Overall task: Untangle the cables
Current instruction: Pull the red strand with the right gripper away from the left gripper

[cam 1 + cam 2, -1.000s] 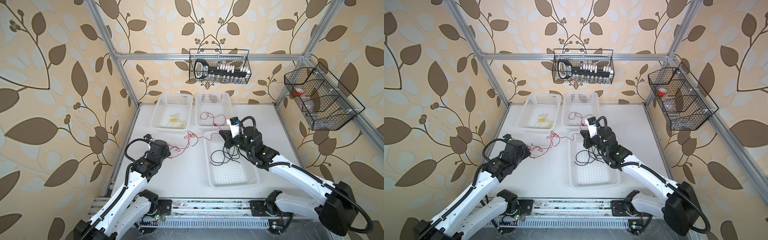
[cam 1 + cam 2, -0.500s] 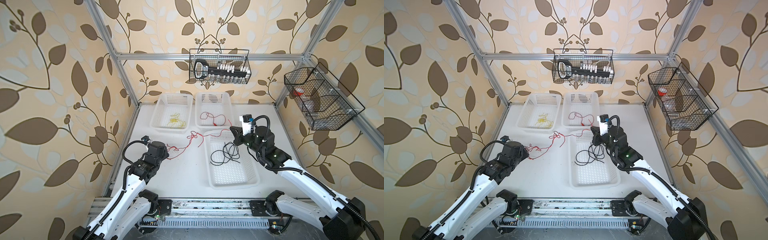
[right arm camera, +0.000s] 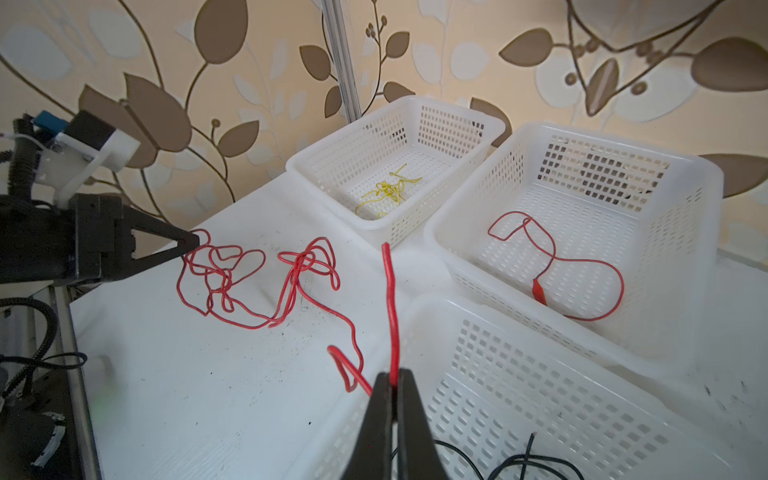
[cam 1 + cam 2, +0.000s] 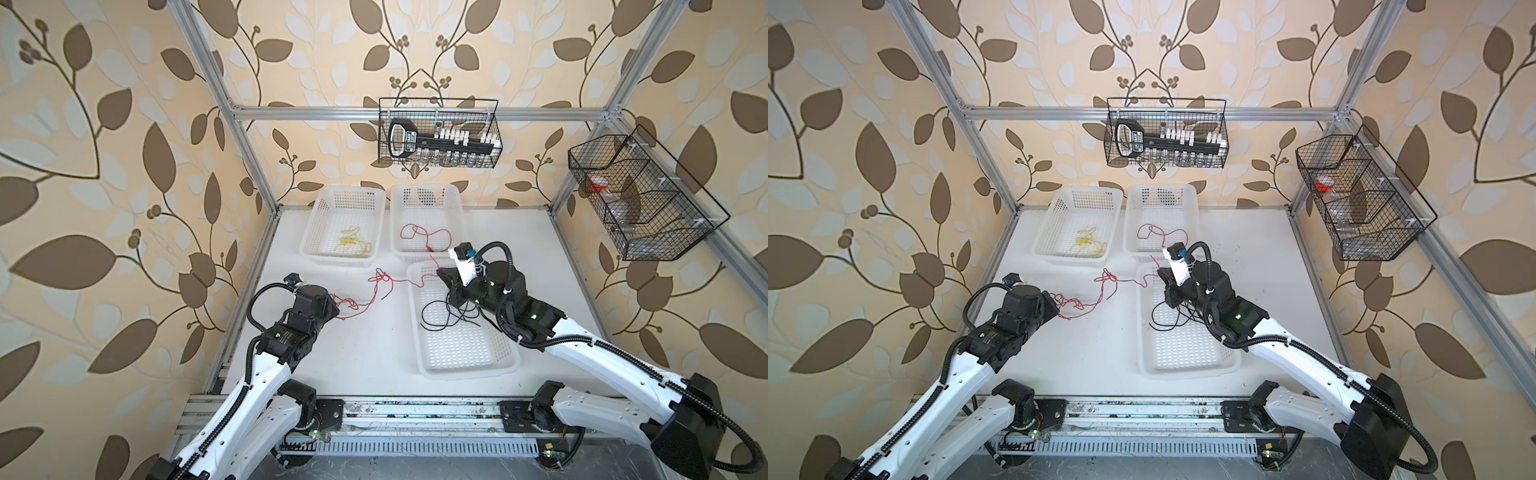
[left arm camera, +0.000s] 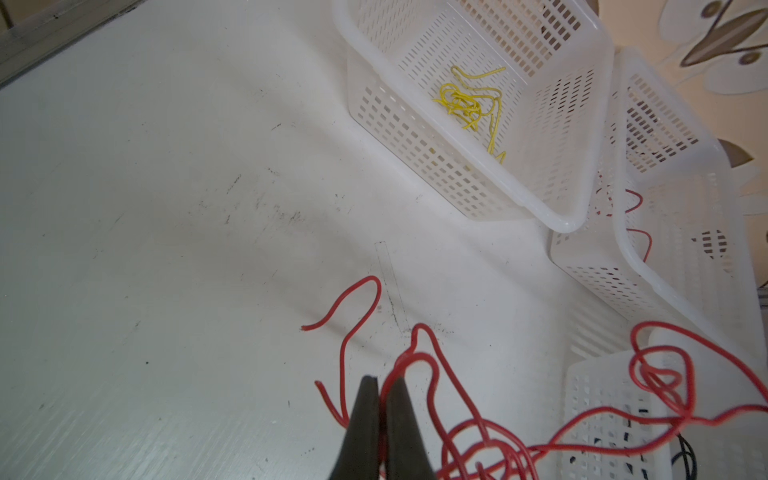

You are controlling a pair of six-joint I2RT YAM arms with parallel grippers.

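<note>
Cables: sorting by colour looks mostly done, and the step in hand is the red tangle (image 4: 376, 286) on the desk (image 4: 365, 353), strung between my two end effectors.

Left end effector (image 5: 384, 380) is clenched on a red strand at one end. A dense snarl sits right at its tip, and two loose ends lie on the desk just beside it. Can't tell if it's one wire or several.

Right end effector (image 3: 392, 374) is clenched on the other end, with the strand pinched between the pads. It sits above the far end of the near basket (image 4: 457, 353), where the black cables (image 4: 449, 320) lie loose under my right arm.

Mid-span knot (image 3: 305, 262) sits on the desk between the two grips.

Farther back, the yellow cable (image 4: 351, 245) is bunched in the far left basket (image 4: 345, 216). A clip-ended red cable (image 4: 428, 237) lies in the far right basket (image 4: 424, 199).

Next move, as I read it: ease the arms apart and see which knot gives. Thin wire will probably cinch under a hard pull, so go slow. If the snarl tightens, one side should hold while the other lets go and regrips just beside the knot. Keep the span off the near basket's rim — it could snag there. Freed red presumably goes to the far right basket.
</note>
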